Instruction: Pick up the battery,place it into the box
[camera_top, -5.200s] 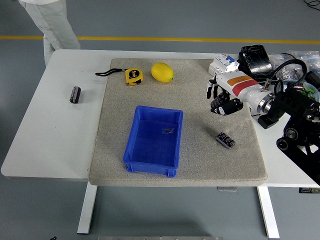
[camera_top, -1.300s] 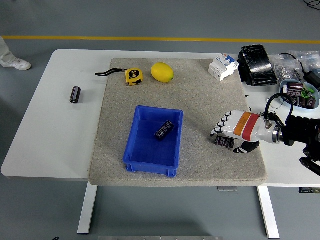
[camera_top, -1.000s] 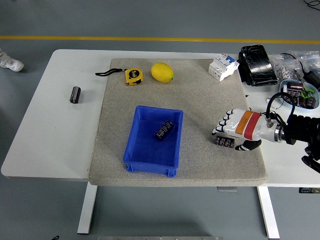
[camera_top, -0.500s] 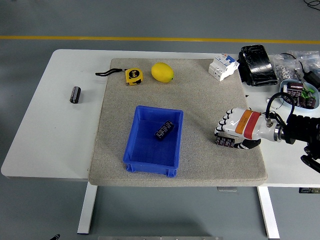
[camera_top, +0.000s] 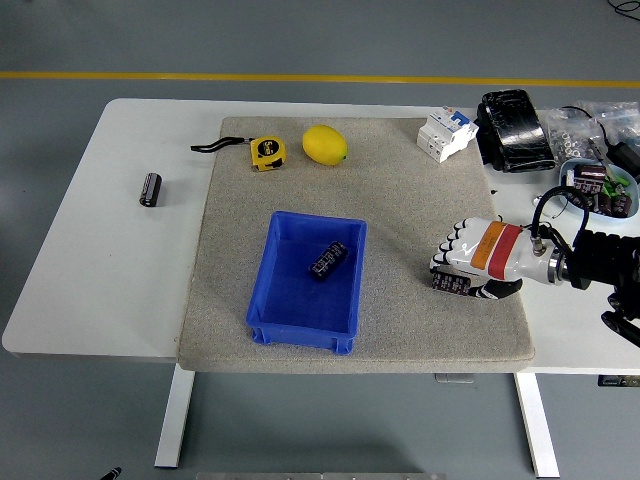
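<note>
Blue box (camera_top: 305, 325) w/ one battery inside (camera_top: 327, 261); right robot hand (camera_top: 478, 262) clamped on second battery (camera_top: 450, 284).

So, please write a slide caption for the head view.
Right hand closing over a battery beside the blue box.

right hand (camera_top: 478, 262) low over table, palm down, fingers (camera_top: 447, 252) curled

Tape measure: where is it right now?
In the head view, the tape measure lies at the mat's far-left corner, just left of the lemon.
</note>
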